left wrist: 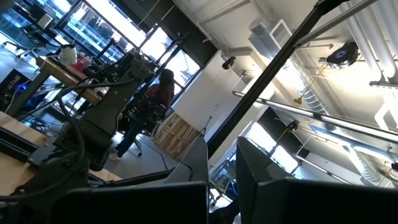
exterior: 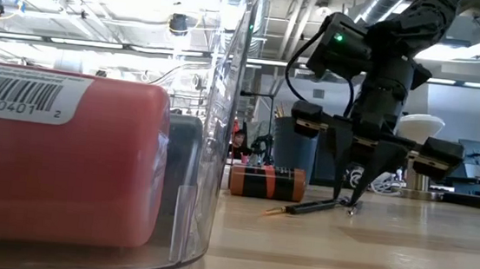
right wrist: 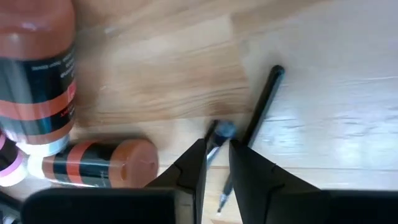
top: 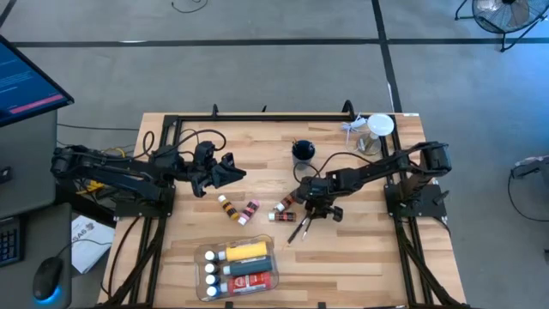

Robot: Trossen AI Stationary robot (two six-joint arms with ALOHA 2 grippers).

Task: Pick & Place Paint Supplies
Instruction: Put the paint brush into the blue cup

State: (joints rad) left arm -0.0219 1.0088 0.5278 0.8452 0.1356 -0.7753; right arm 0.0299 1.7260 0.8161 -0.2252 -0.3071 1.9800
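Pale wooden planks make up the worktop (top: 360, 257), which stands on a grey floor with dark tape lines. Near its front edge lies a clear plastic tray (top: 206, 257) holding a big yellow bottle (top: 246, 250), a dark bottle and a red bottle (top: 250, 280), all on their sides with white caps toward the left. Loose at the middle of the worktop lie small paint tubes (top: 239, 209) with white caps, some of them brown. Just right of that, the right claw (top: 316, 211) is lowered to the surface over the thin dark-handled brushes (top: 299, 230); in the right wrist view its fingers (right wrist: 194, 165) stand narrowly apart with the metal ferrule of one brush (right wrist: 221, 132) between their tips, a second brush (right wrist: 263, 99) lying just beside. Whether the fingers actually press on the brush cannot be told. The low view shows this claw (exterior: 358, 197) touching down at the brush (exterior: 308, 207) next to a brown tube (exterior: 266, 181). Behind stands a dark cup (top: 303, 152), and a clear jar with white lid (top: 380, 127) sits near the far right corner. The left claw (top: 230, 170) hangs above the worktop's left half, fingers together, holding nothing.
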